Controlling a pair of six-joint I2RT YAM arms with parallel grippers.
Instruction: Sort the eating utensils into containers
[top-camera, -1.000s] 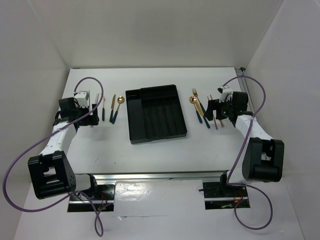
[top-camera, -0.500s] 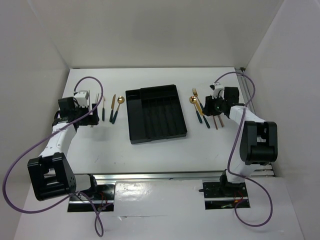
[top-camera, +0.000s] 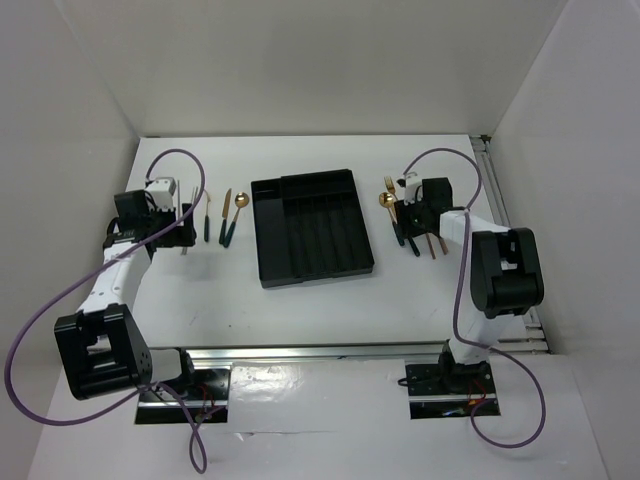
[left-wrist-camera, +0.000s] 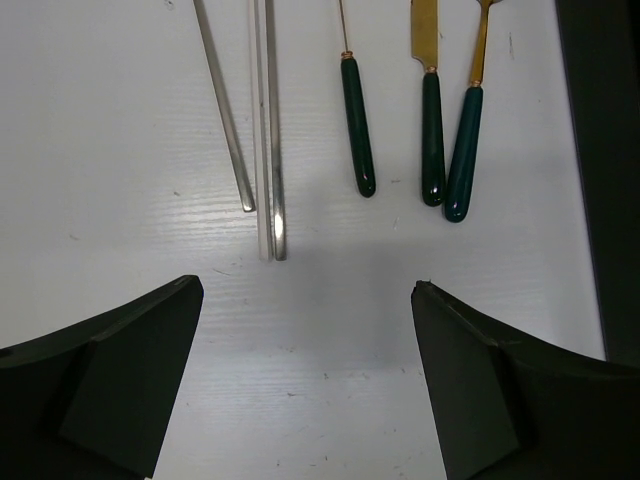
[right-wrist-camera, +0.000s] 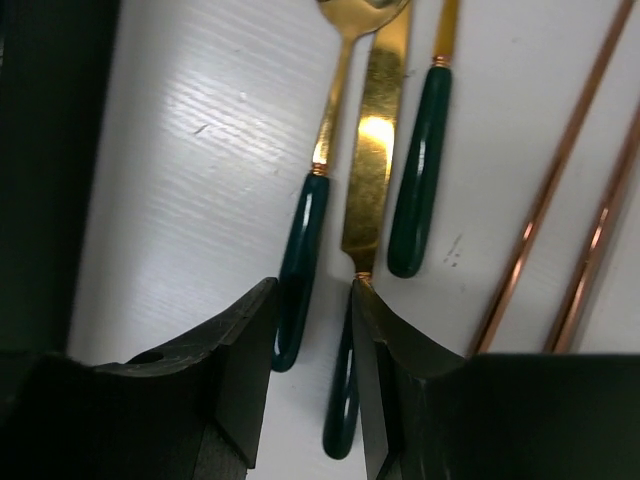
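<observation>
My left claw (left-wrist-camera: 307, 288) gapes wide above the white table (left-wrist-camera: 320, 340), touching nothing, with flat silver chopsticks (left-wrist-camera: 225, 120) just ahead. My right claw (right-wrist-camera: 315, 290) is nearly together, straddling the glossy green handles of the gold spoon (right-wrist-camera: 335, 110) and knife (right-wrist-camera: 375, 150); I cannot tell whether it pinches them. The black plastic tray (top-camera: 262, 230) lies between both groups.

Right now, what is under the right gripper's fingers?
Between the right gripper's fingers, two dark green handles lie on the table: the spoon's and the knife's. The fingers themselves hide the table beneath them and seem to clip both handles' edges.
</observation>
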